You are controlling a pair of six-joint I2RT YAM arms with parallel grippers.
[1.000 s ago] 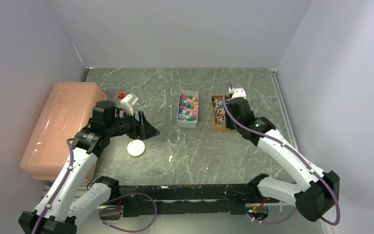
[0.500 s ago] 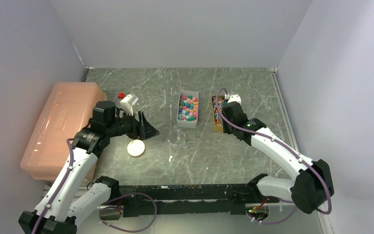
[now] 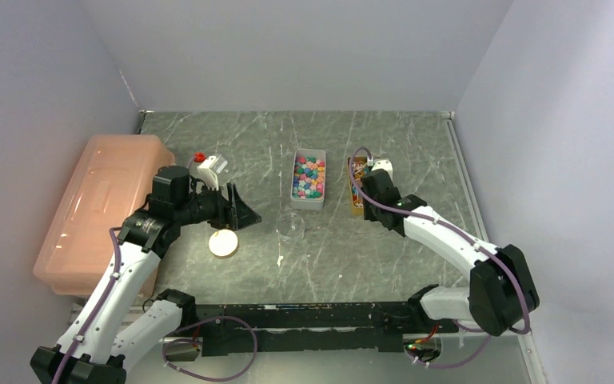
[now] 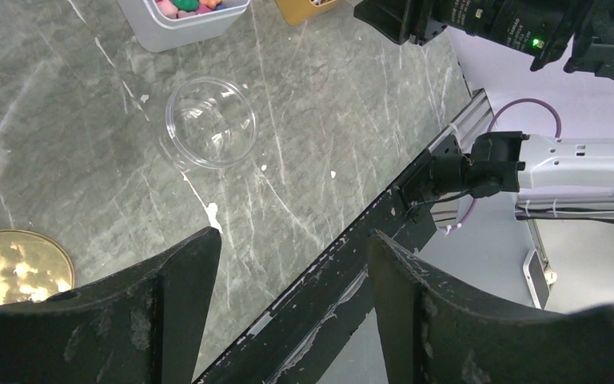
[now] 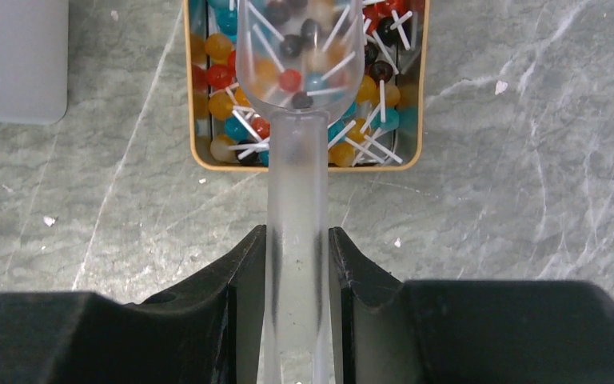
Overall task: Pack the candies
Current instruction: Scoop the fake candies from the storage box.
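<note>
Right claw grips the scoop in the tray of lollipops, whose sticks could snag it and spill them onto the tabletop; left claw hangs open.

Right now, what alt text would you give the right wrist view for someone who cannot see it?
The jaws are closed on the handle of a translucent scoop, whose bowl lies over a yellow-rimmed tray of round coloured lollipops with white sticks. The corner of a pale grey bin shows at upper left, all on a grey marbled table.
</note>
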